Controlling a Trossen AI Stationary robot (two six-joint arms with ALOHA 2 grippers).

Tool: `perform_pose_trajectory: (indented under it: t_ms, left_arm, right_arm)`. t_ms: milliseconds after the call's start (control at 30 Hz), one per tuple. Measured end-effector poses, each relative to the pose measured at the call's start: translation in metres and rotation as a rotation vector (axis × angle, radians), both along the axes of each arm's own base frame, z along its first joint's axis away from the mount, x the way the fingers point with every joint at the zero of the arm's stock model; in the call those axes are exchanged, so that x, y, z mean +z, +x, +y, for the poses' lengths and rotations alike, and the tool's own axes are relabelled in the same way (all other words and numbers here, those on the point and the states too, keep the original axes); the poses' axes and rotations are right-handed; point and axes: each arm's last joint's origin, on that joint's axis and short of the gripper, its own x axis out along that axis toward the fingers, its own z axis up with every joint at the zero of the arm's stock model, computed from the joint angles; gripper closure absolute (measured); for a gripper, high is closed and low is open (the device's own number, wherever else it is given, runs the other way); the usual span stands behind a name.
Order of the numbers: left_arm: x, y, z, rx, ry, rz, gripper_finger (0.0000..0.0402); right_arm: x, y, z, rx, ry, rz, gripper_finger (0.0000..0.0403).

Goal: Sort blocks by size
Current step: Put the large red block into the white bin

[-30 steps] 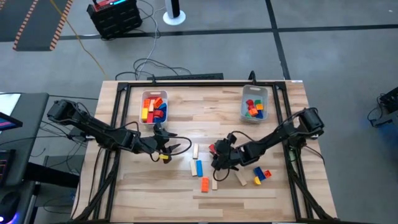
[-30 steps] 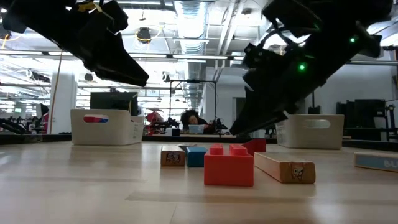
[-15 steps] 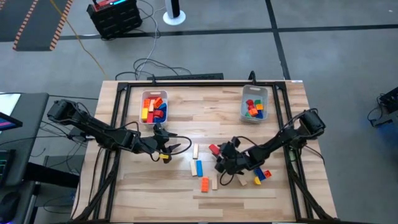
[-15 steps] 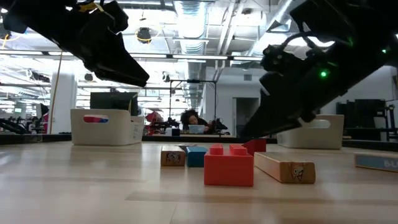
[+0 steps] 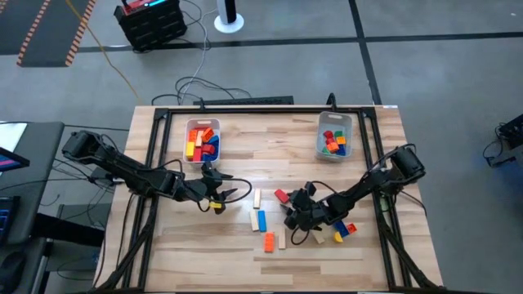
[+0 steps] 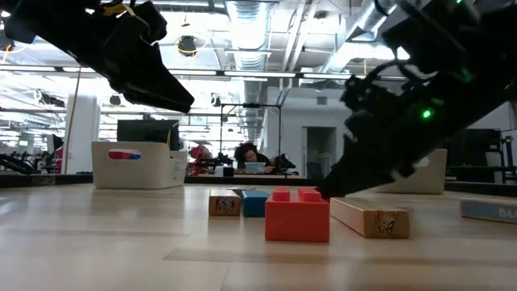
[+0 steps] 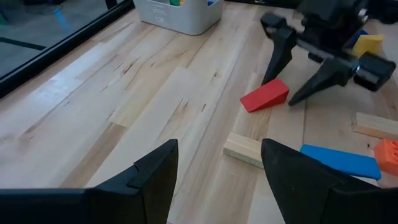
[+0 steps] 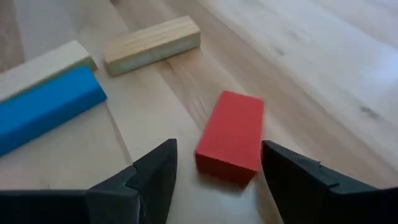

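Red wedge block (image 8: 230,137) sits on the counter (image 5: 245,147) between my right pincer (image 8: 214,171) tips, fingers apart, nothing held. Step: pick approach. Next: lower, close squarely across it. Left pincer (image 7: 217,168) waits apart, well off from the wedge, empty.

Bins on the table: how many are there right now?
2. The left bin sits near the table's far edge on the left arm's side; the right bin sits near the same edge on the right arm's side. No other bin shows in any view.
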Motion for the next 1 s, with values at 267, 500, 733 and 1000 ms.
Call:
perform_pose_trajectory:
  t_ms: [267, 500, 733, 1000]
  left_arm:
    - [0.000, 0.000, 0.000, -0.003, 0.006, -0.001, 0.0178]
    - [0.000, 0.000, 0.000, -0.005, 0.013, 0.005, 0.0178]
    - [0.000, 0.000, 0.000, -0.006, 0.015, 0.008, 0.0178]
    - [0.000, 0.000, 0.000, -0.006, 0.016, 0.010, 0.0178]
  right_arm:
    - [-0.012, 0.007, -0.003, 0.003, -0.008, -0.017, 0.0143]
    - [-0.012, 0.008, -0.004, 0.012, -0.028, -0.011, 0.0161]
    - [0.006, 0.007, -0.007, 0.045, -0.068, -0.014, 0.0249]
    - [0.072, -0.023, -0.030, -0.008, -0.162, 0.049, 0.0248]
